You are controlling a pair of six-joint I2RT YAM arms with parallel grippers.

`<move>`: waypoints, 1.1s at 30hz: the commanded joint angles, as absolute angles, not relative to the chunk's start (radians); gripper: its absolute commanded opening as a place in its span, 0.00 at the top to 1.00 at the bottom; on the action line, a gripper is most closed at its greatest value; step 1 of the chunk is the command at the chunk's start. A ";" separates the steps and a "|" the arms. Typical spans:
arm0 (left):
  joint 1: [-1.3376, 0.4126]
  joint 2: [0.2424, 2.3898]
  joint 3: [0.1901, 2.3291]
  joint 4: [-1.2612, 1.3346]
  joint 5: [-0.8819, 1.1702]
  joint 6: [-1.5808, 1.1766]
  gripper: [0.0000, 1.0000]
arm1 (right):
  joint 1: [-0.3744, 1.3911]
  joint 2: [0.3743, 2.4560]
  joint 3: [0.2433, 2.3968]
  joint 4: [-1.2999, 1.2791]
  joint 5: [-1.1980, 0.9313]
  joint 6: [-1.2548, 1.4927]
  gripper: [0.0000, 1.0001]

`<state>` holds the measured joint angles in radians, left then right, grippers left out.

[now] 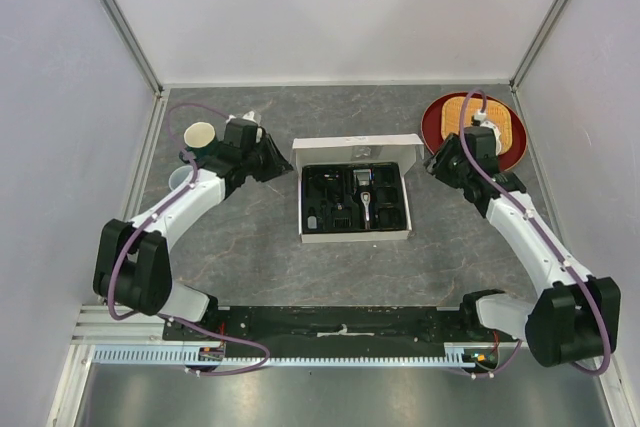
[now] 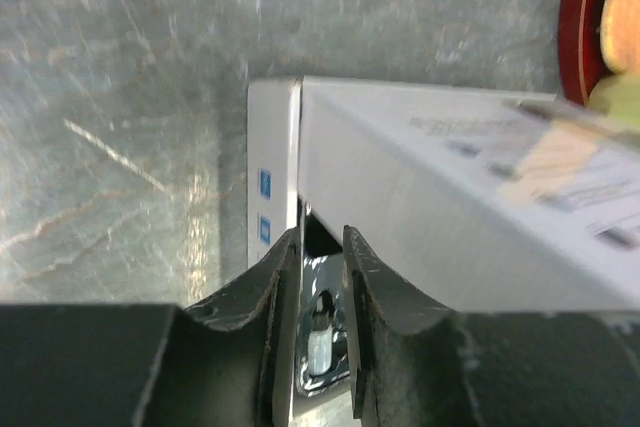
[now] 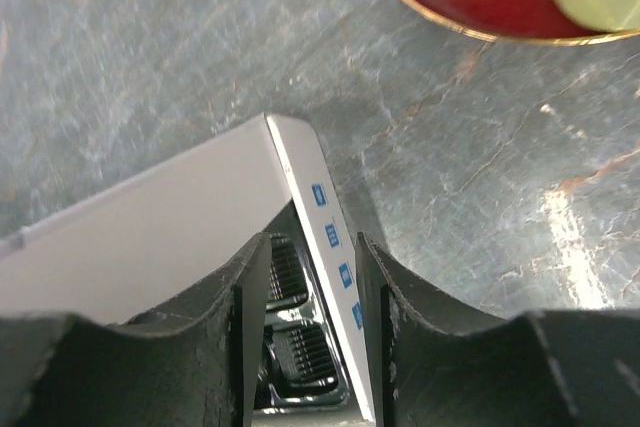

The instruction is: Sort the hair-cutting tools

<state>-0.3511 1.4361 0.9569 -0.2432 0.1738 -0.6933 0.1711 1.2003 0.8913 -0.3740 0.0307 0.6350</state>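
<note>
Both arms bend inward, meeting the white box (image 1: 355,152) from opposite sides.
The left gripper (image 2: 320,242) and right gripper (image 3: 310,247) each hover beside an end of the raised lid, jaws partly spread. The clipper (image 1: 367,202) and comb guards (image 3: 290,277) lie in the tray just inside the fingertips.

Bare table (image 1: 260,257) lies open at lower centre. Cups (image 1: 200,134) upper left, red plate (image 1: 429,123) upper right; the box (image 1: 355,237) has its raised lid (image 1: 340,150) walling its upper edge.
</note>
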 commanded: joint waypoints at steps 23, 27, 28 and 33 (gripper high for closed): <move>-0.339 1.637 1.229 -0.061 0.456 -0.583 0.67 | 0.169 1.373 0.959 -0.069 -0.228 0.683 0.50; -0.339 1.621 1.187 -0.046 0.475 -0.597 0.69 | 0.170 1.329 0.893 -0.075 -0.244 0.681 0.50; -0.339 1.617 1.171 -0.045 0.476 -0.600 0.69 | 0.170 1.319 0.873 -0.086 -0.242 0.681 0.50; -0.339 1.598 1.123 -0.031 0.482 -0.614 0.69 | 0.169 1.249 0.845 -0.136 -0.196 0.680 0.50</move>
<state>-0.3397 1.6497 1.1503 -0.0864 0.4446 -0.6121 0.1658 1.3308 0.8524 -0.1333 -0.2028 0.6857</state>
